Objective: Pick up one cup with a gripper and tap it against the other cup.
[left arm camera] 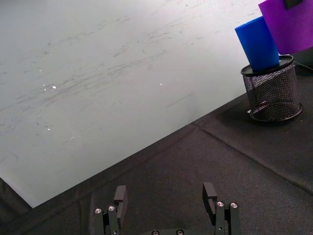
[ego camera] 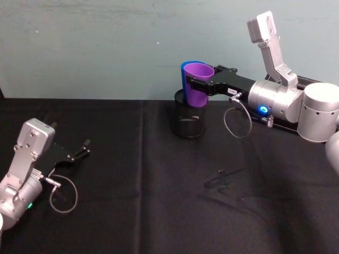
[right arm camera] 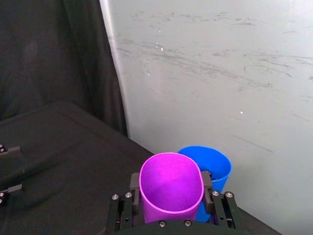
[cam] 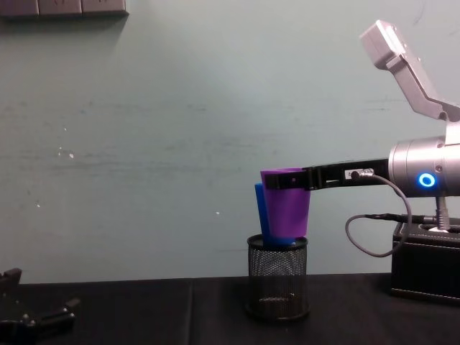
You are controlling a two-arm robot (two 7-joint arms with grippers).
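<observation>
Close to me my left gripper (ego camera: 83, 148) sits low over the black table (ego camera: 159, 206), jaws wide and empty, and far back my right gripper (ego camera: 197, 84) holds the purple cup (ego camera: 199, 96) against the blue cup (ego camera: 183, 79) in the wire pot (ego camera: 189, 124).

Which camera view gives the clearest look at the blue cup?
The left wrist view: the blue cup shows most of its side, standing in the mesh holder. In the head and chest views the purple cup, held by the right gripper, hides nearly all of it; the right wrist view shows its open rim.
</observation>
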